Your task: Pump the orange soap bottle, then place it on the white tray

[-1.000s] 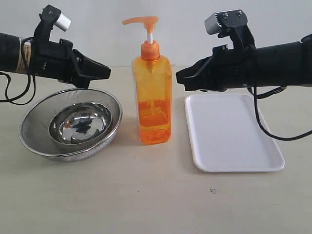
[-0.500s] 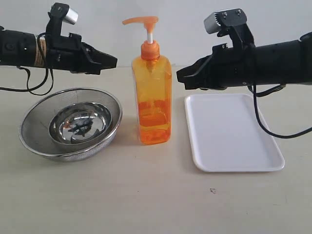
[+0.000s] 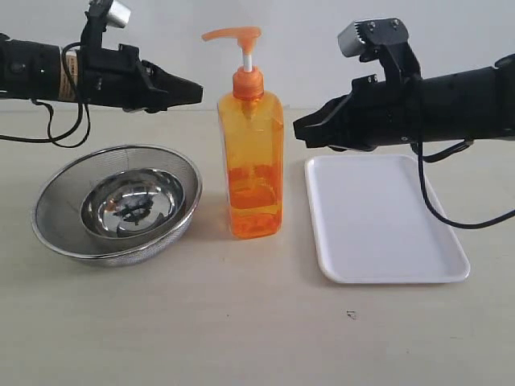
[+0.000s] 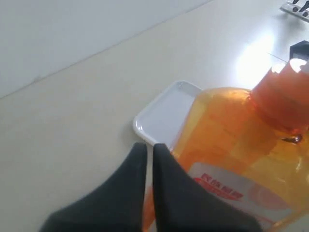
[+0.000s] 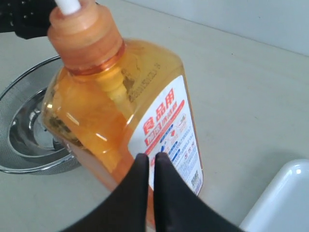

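The orange soap bottle stands upright mid-table, its orange pump head raised on a white stem. Both wrist views catch it close up, the left one and the right one. The white tray lies flat just right of it, and a corner of the tray shows in the left wrist view. My left gripper hovers shut at shoulder height left of the bottle, apart from it. My right gripper hovers shut just right of the bottle, above the tray's far left corner, holding nothing.
A round steel mesh strainer with a smaller steel bowl inside sits left of the bottle, below my left arm. A cable from my right arm droops over the tray's right side.
My left arm has risen away from the strainer and pushed right toward the bottle's shoulder. The right arm, bottle and tray have stayed put.
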You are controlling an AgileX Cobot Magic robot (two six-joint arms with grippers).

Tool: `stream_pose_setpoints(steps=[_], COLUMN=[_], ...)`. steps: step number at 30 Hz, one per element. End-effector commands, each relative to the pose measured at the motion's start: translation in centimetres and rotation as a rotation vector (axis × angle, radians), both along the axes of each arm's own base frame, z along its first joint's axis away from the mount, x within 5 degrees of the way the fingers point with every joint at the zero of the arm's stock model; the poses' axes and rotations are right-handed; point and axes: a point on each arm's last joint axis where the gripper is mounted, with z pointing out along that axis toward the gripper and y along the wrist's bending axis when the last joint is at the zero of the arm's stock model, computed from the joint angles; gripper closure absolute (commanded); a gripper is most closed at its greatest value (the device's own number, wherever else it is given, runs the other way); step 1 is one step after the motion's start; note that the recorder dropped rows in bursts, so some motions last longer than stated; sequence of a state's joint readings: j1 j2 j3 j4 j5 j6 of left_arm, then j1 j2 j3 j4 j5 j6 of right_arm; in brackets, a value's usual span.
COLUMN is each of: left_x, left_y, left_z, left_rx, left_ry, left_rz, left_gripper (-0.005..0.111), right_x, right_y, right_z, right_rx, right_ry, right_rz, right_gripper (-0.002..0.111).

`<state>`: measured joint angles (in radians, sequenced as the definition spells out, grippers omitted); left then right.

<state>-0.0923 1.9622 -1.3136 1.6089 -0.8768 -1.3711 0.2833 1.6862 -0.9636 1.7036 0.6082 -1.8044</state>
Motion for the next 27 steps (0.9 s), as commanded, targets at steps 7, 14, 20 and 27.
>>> stream_pose_setpoints(steps=[7, 14, 20, 27], left_x=[-0.6, -0.9, -1.0, -0.9], left_y=[-0.4, -1.8, -2.5, -2.3], left_z=[0.0, 0.0, -0.2, -0.1], left_rx=[-0.017, 0.003, 0.024, 0.031], left_ry=[0.065, 0.042, 0.030, 0.012], left_rz=[-0.061, -0.094, -0.089, -0.083], left_gripper=[0.102, 0.102, 0.102, 0.102], right_x=[0.0, -0.3, -1.1, -1.8], right_y=[0.0, 0.5, 2.3, 3.7], right_z=[0.2, 0.3, 0.1, 0.0], right_rx=[0.009, 0.015, -0.016, -0.032], right_ry=[-0.007, -0.010, -0.015, -0.019], right_rz=[0.024, 0.052, 0.079, 0.108], right_gripper=[0.108, 0.108, 0.108, 0.108])
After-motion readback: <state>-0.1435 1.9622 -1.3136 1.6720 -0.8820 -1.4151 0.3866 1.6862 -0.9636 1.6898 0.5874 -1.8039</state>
